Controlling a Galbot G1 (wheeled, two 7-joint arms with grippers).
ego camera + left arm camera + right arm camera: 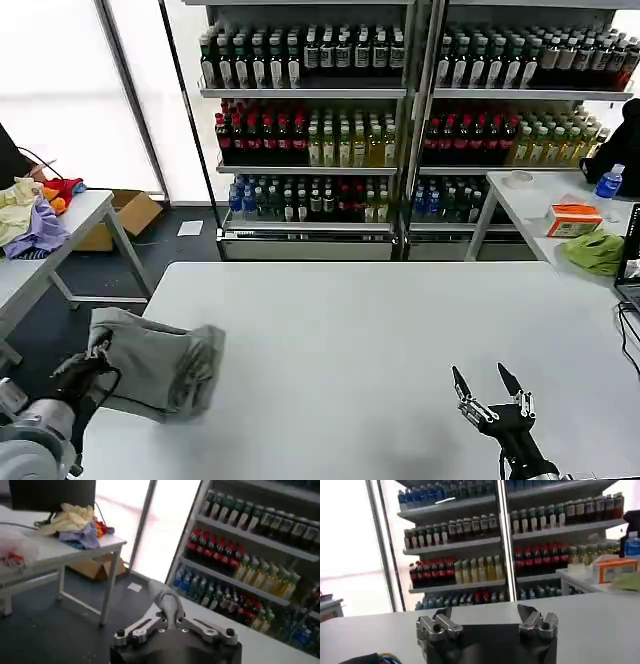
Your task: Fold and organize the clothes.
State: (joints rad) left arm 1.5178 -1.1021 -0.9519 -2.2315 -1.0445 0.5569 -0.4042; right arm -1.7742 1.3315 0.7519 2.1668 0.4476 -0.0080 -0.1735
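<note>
While my left gripper [88, 372] clamps one bunched grey shirt [155, 368] at the bench [380, 330] edge, nothing looks folded yet — right gripper [493, 392] idles, jaws spread.

A: What does the left arm look like?
B: A silver-grey round wrist section leads into the black left pincer [82, 372]. A thin black cable loops beside it.
A: And seen from its own wrist?
B: A black block body carries two silver link bars [137, 628], each with a dark screw at its outer end.
A: The right one?
B: The right pincer [489, 385] is black, with two pointed black fingers [459, 381] on silver knuckles [436, 628] and bolts.
</note>
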